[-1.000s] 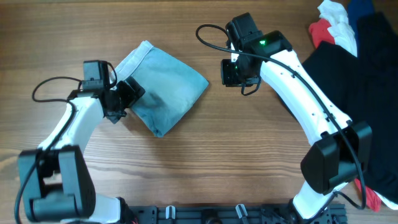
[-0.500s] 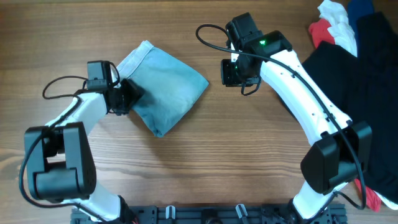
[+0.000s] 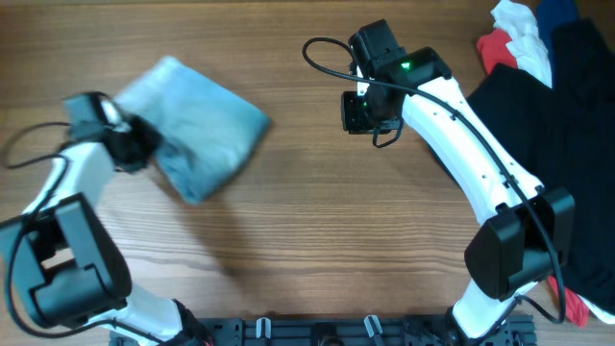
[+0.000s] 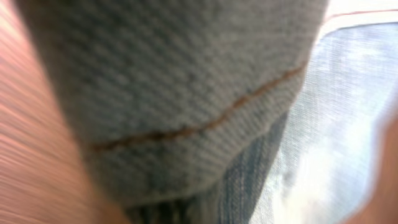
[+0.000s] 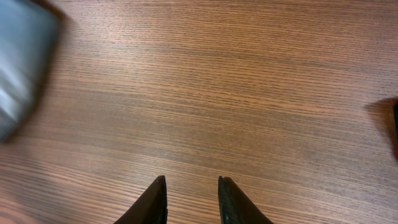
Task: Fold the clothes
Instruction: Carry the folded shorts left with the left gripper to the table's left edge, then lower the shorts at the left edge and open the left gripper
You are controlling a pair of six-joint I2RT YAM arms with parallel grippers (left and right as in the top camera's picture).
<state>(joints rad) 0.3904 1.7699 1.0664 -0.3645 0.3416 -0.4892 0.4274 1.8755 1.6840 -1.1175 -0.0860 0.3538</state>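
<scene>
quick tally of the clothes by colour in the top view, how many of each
light blue denim shorts: 1
black garment: 1
red garment: 1
white garment: 1
dark blue garment: 1
total: 5 clearly seen; more may lie out of frame

The shorts [image 3: 207,130] were pale faded blue with an orange-brown stitch line, the table [image 3: 307,259] was brown with fine wood grain, and the large garment [image 3: 577,115] was black.

Right pincer [image 5: 191,202] at bottom centre, dark fingertips apart above wood-grain bench [image 5: 236,93]. Blurred light blue denim shorts [image 5: 22,62] at upper left edge.
</scene>
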